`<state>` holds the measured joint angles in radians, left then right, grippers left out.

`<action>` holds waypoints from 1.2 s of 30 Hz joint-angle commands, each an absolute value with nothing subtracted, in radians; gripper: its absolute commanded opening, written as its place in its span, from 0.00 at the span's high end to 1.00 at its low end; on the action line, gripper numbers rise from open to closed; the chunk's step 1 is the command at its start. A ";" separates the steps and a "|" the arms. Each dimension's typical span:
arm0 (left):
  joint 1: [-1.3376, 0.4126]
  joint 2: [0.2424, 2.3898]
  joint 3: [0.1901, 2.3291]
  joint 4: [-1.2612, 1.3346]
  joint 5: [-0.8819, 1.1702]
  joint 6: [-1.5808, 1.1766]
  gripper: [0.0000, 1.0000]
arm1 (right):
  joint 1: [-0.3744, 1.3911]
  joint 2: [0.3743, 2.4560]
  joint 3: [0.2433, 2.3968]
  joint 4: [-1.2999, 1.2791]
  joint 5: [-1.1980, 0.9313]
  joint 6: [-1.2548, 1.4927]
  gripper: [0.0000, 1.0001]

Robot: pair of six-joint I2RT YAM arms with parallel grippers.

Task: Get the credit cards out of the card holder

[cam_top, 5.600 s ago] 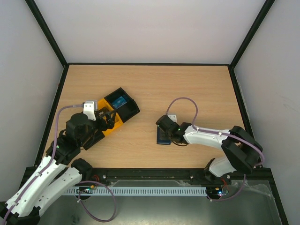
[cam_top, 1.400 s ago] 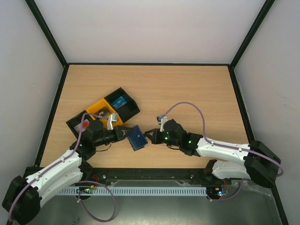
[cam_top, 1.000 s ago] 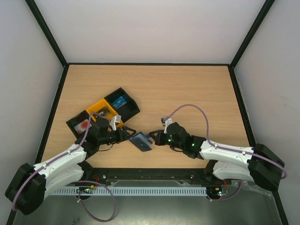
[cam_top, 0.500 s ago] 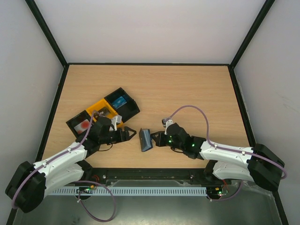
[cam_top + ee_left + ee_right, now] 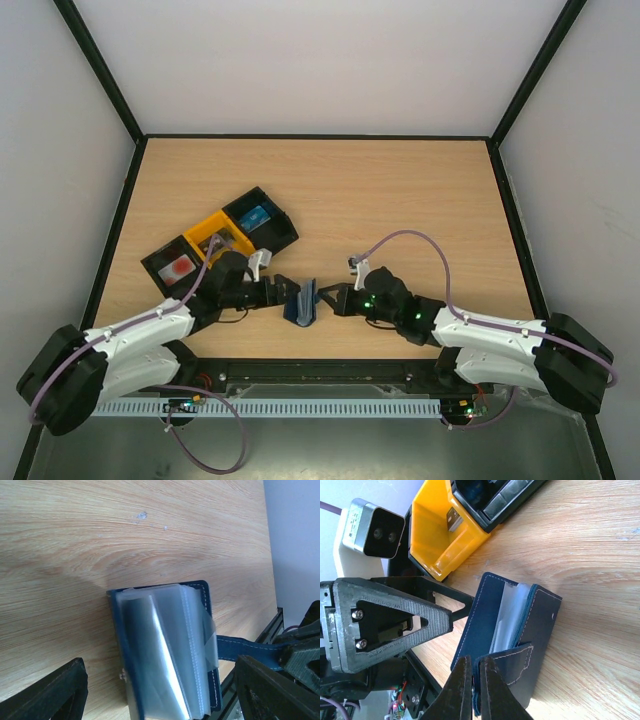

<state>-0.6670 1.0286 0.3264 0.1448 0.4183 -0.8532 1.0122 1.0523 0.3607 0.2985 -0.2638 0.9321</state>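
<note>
The card holder [image 5: 300, 300] hangs half folded above the table between my two grippers. Its covers are dark blue with clear plastic sleeves [image 5: 167, 650] inside, and no card shows in the sleeves. My right gripper [image 5: 326, 298] is shut on the holder's tab clasp [image 5: 502, 662]. My left gripper [image 5: 280, 292] is open, with its fingers [image 5: 55, 695] on either side of the holder and one finger [image 5: 395, 620] close beside the cover. A blue card [image 5: 258, 216] lies in one black tray. A white card with a red mark [image 5: 180, 268] lies in another.
Three joined trays sit at the left: black [image 5: 160, 262], yellow [image 5: 235, 262], black [image 5: 282, 232]. The yellow tray [image 5: 442, 540] holds a small dark item I cannot identify. The table's near edge [image 5: 330, 358] lies just in front of the holder.
The holder went from open and lifted between both grippers to folded and hanging above the table. My left gripper let go, then moved right up to it. My right gripper stayed on the tab.
</note>
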 commanded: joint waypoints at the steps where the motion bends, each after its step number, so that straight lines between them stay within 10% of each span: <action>1: -0.673 1.067 0.335 0.171 0.404 -0.843 0.20 | 1.014 1.041 0.331 0.362 -0.276 0.961 0.98; 23: -0.690 1.106 0.323 0.135 0.322 -0.818 0.68 | 1.014 0.974 0.319 0.280 -0.202 0.945 0.98; 36: -0.698 1.152 0.325 0.153 0.316 -0.817 0.48 | 1.014 0.849 0.266 -0.016 0.061 0.988 0.98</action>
